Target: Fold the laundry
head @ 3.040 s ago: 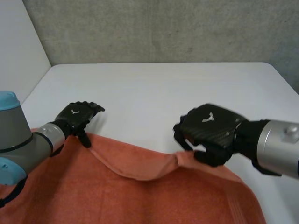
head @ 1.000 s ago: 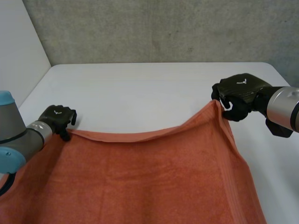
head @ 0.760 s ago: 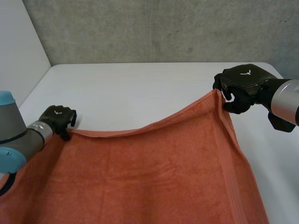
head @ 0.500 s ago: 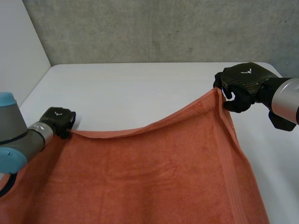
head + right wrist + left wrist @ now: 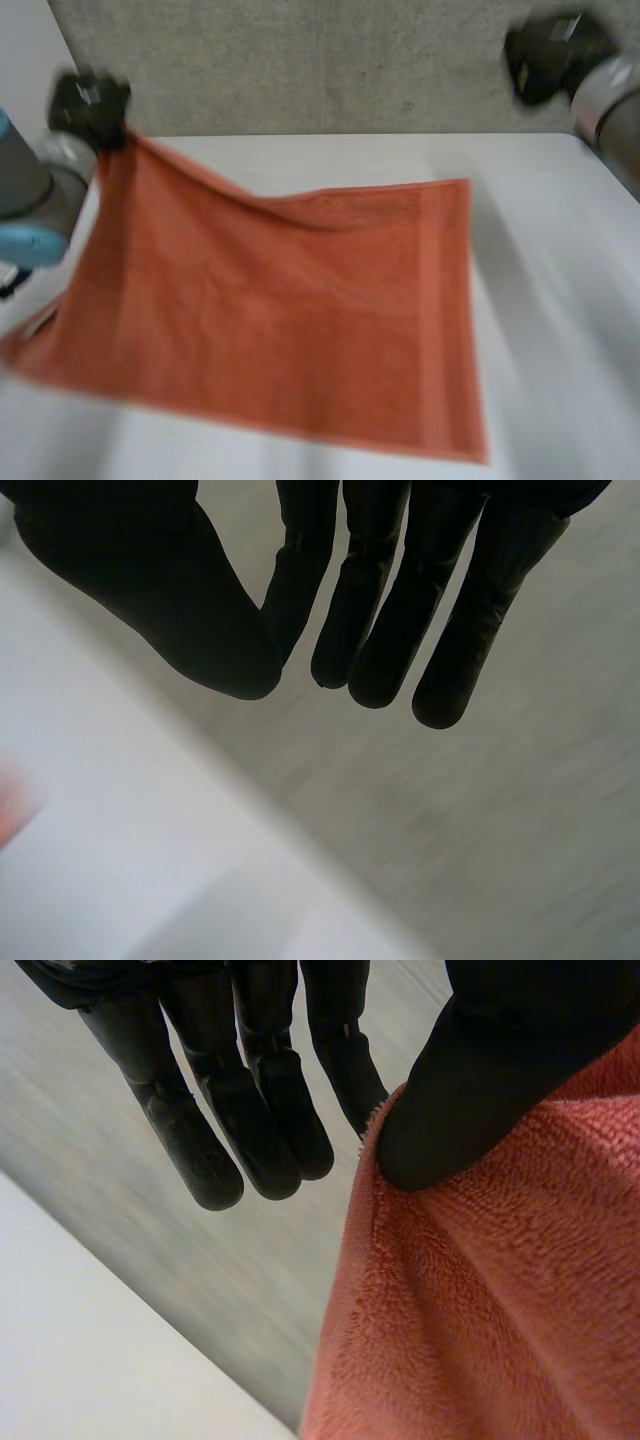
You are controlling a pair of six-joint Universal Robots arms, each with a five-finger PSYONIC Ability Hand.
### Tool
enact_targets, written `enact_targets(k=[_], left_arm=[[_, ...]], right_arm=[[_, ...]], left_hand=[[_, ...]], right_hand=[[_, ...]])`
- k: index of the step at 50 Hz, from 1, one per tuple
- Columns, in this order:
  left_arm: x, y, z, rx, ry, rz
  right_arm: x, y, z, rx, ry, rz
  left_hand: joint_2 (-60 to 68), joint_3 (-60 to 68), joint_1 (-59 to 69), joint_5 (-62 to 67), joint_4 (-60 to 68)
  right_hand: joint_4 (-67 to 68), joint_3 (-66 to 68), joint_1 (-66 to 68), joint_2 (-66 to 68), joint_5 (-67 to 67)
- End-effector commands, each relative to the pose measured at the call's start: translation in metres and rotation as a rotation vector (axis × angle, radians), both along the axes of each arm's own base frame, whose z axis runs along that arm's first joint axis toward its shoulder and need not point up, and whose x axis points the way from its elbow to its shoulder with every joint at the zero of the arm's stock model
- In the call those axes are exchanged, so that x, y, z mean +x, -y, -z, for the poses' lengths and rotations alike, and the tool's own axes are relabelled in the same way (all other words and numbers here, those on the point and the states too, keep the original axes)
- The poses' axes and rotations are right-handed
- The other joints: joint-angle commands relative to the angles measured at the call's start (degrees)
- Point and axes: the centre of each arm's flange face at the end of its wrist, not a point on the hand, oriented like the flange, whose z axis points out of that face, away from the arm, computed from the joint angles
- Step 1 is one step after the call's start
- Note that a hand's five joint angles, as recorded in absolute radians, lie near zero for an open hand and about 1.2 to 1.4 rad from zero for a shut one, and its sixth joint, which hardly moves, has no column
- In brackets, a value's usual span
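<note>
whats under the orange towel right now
The white table shows around the orange towel. The left hand pinches one corner up off it. Anything beneath the cloth is covered.

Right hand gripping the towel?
No, the right hand has straight fingers holding nothing, raised well apart from the towel.

Head view: high, behind and between the arms, looking down across the tabletop (image 5: 560, 300) to the grey wall (image 5: 300, 60) at the frame's top; far off.
Left wrist view: very near, along the left hand (image 5: 500, 1070) from its palm outward.
Right wrist view: very near, along the right hand (image 5: 150, 590) likewise.
Shared: the towel (image 5: 300, 300) corner at the head view's upper left, under the left thumb; grey wall in all.
</note>
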Motion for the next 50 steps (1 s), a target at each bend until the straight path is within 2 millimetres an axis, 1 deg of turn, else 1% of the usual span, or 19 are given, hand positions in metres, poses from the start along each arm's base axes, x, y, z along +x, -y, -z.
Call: enact_targets(k=[1, 3, 6, 8, 9, 10, 12, 13, 14, 15, 20, 24, 25, 27, 32, 35, 39, 44, 50], left_arm=[[-0.003, -0.024, -0.105, -0.278, -0.190, 0.007], [-0.003, -0.043, -0.125, -0.321, -0.233, 0.033], [-0.003, -0.055, -0.122, -0.301, -0.233, 0.044], [-0.002, -0.062, -0.111, -0.262, -0.226, 0.044], [-0.002, -0.063, -0.105, -0.241, -0.220, 0.043], [-0.002, -0.066, -0.091, -0.196, -0.209, 0.039], [-0.005, -0.073, -0.069, -0.112, -0.187, 0.038], [-0.006, -0.075, -0.062, -0.088, -0.176, 0.041], [-0.007, -0.078, -0.055, -0.060, -0.165, 0.040], [-0.009, -0.084, -0.044, -0.020, -0.142, 0.042], [-0.016, -0.106, -0.029, 0.029, -0.062, 0.054], [-0.018, -0.124, -0.038, 0.000, -0.026, 0.064], [-0.019, -0.135, -0.047, -0.027, -0.019, 0.072], [-0.021, -0.154, -0.063, -0.073, -0.018, 0.091], [-0.023, -0.182, -0.087, -0.144, -0.036, 0.121], [-0.020, -0.211, -0.109, -0.215, -0.057, 0.141], [-0.020, -0.228, -0.117, -0.233, -0.063, 0.161], [-0.021, -0.237, -0.120, -0.231, -0.064, 0.175], [-0.021, -0.241, -0.120, -0.220, -0.062, 0.180]], right_arm=[[-0.004, 0.007, -0.079, -0.368, 0.251, 0.004], [-0.005, -0.003, -0.083, -0.366, 0.247, -0.022], [-0.005, -0.012, -0.073, -0.318, 0.221, -0.055], [-0.002, -0.015, -0.050, -0.236, 0.192, -0.090], [-0.002, -0.015, -0.050, -0.236, 0.191, -0.091], [0.000, -0.016, -0.022, -0.137, 0.166, -0.110], [0.001, -0.018, -0.004, -0.072, 0.153, -0.115], [0.001, -0.020, 0.004, -0.039, 0.148, -0.115], [0.002, -0.023, 0.019, 0.021, 0.137, -0.117], [0.002, -0.025, 0.026, 0.051, 0.132, -0.118], [0.005, -0.029, 0.066, 0.228, 0.114, -0.118], [0.018, -0.033, 0.081, 0.283, 0.107, -0.157], [0.033, -0.036, 0.076, 0.269, 0.120, -0.206], [0.041, -0.034, 0.071, 0.258, 0.141, -0.234], [0.072, -0.026, 0.080, 0.317, 0.244, -0.361], [0.093, -0.032, 0.088, 0.357, 0.272, -0.459], [0.119, -0.036, 0.113, 0.440, 0.295, -0.566], [0.153, -0.063, 0.161, 0.578, 0.258, -0.644], [0.170, -0.083, 0.196, 0.658, 0.221, -0.665]], left_hand=[[11.4, 11.8, 15.5, 14.4, 11.7], [11.4, 11.8, 15.5, 14.4, 11.7], [11.4, 11.8, 15.5, 14.4, 11.7], [11.4, 11.8, 15.5, 14.4, 11.7], [11.4, 11.8, 15.5, 14.4, 11.7], [11.4, 11.8, 15.5, 14.4, 11.7], [11.4, 11.8, 15.5, 14.4, 11.7], [11.4, 11.8, 15.5, 14.4, 11.7], [11.4, 11.8, 15.5, 14.4, 11.7], [11.4, 11.8, 15.5, 14.4, 11.7], [11.4, 11.8, 15.5, 14.4, 11.7], [11.4, 11.8, 15.5, 14.4, 11.7], [11.4, 11.8, 15.5, 14.4, 11.7], [11.4, 11.8, 15.5, 14.4, 11.7], [11.4, 11.8, 15.5, 14.4, 11.7], [11.4, 11.8, 15.5, 14.4, 11.7], [11.4, 11.8, 15.5, 14.4, 11.7], [11.4, 11.8, 15.5, 14.4, 11.7], [11.4, 11.8, 15.5, 14.4, 11.7]], right_hand=[[11.6, 12.2, 23.1, 12.4, 13.2], [11.6, 12.2, 23.1, 12.4, 13.2], [11.6, 12.2, 23.1, 12.4, 13.2], [11.6, 12.2, 23.1, 12.4, 13.2], [11.6, 12.2, 23.1, 12.4, 13.2], [11.6, 12.2, 23.1, 12.4, 13.2], [11.6, 12.2, 23.1, 12.4, 13.2], [6.2, 6.7, 17.6, 6.9, 7.8], [-19.5, -19.0, -8.1, -18.8, -17.9], [-30.9, -30.4, -19.5, -30.2, -29.4], [-56.1, -55.5, -44.6, -55.3, -54.5], [-58.4, -57.8, -46.9, -57.6, -56.8], [-58.4, -57.8, -46.9, -57.6, -56.8], [-58.4, -57.8, -46.9, -57.6, -56.8], [-58.3, -57.7, -46.9, -57.6, -56.7], [-57.5, -56.9, -46.0, -56.7, -55.9], [-54.1, -53.5, -42.6, -53.4, -52.5], [-50.4, -49.8, -38.9, -49.7, -48.8], [-48.2, -47.7, -36.8, -47.5, -46.6]])
